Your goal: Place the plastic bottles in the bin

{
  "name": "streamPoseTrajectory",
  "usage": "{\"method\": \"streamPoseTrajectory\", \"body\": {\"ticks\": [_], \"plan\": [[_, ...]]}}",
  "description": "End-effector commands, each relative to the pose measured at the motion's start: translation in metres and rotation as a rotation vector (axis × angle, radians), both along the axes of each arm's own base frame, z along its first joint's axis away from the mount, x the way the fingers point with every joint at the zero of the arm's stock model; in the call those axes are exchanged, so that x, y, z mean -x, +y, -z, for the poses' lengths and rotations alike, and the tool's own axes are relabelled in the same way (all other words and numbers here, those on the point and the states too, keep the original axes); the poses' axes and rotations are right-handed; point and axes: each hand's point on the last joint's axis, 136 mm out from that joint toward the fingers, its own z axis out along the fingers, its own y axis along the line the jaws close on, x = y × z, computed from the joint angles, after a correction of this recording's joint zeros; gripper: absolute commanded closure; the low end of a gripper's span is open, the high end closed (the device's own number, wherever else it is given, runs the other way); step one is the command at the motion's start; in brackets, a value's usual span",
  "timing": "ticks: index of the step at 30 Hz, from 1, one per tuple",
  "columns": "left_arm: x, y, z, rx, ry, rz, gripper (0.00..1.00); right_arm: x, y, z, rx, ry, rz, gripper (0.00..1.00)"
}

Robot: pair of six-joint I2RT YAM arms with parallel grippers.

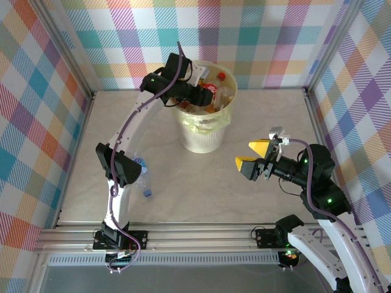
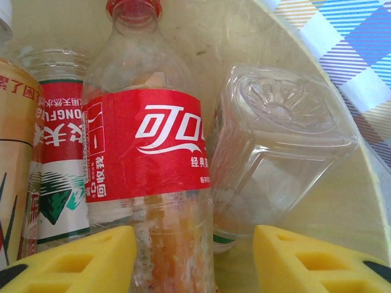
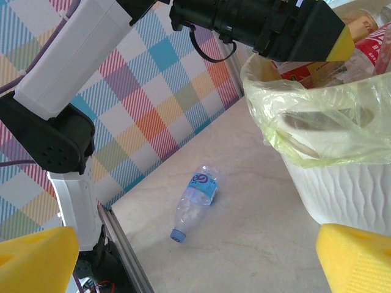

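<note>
The pale-yellow bin point(image 1: 201, 141) with its yellow-green liner stands at the back centre and holds several plastic bottles. My left gripper point(image 1: 209, 96) reaches in over its rim. In the left wrist view its yellow fingertips point(image 2: 73, 262) stand apart. A red-labelled, red-capped bottle point(image 2: 146, 146) lies between them against the left pad, clear of the right one. A clear square bottle point(image 2: 281, 146) and a red-and-green labelled one point(image 2: 58, 152) lie beside it. One blue-labelled, blue-capped bottle point(image 1: 145, 180) point(image 3: 197, 201) lies on the table by the left arm. My right gripper point(image 1: 252, 156) hovers wide open right of the bin point(image 3: 342, 189), holding nothing.
Checked walls point(image 1: 36, 91) enclose the table on three sides. An aluminium rail point(image 1: 201, 235) runs along the near edge. The left arm's elbow point(image 1: 119, 168) hangs just beside the lying bottle and partly covers it from above.
</note>
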Motion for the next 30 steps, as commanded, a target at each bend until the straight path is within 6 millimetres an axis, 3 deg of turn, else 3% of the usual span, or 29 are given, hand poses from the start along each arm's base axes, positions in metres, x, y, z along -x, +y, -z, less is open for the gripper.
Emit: {"method": "streamPoseTrajectory", "body": {"ticks": [1, 3, 11, 19, 25, 30], "plan": [[0.012, -0.009, 0.009, -0.012, 0.050, 0.020, 0.47, -0.001, -0.002, -0.008, -0.013, -0.004, 0.021, 0.00], [0.011, -0.007, 0.002, -0.007, 0.026, 0.014, 0.47, -0.006, -0.005, -0.007, -0.011, 0.023, 0.058, 0.00], [0.011, 0.010, -0.059, 0.033, -0.136, -0.060, 0.41, -0.014, -0.002, -0.005, 0.005, 0.064, 0.058, 0.00], [0.027, 0.054, -0.091, -0.026, -0.216, -0.211, 0.34, -0.009, 0.002, -0.009, 0.013, 0.046, 0.016, 0.00], [0.053, 0.107, -0.075, -0.103, -0.184, -0.390, 0.28, -0.001, 0.011, -0.013, 0.017, 0.051, -0.066, 0.00], [0.089, 0.153, -0.032, -0.105, -0.067, -0.524, 0.17, -0.001, 0.016, -0.015, 0.012, 0.053, -0.096, 0.00]]}}
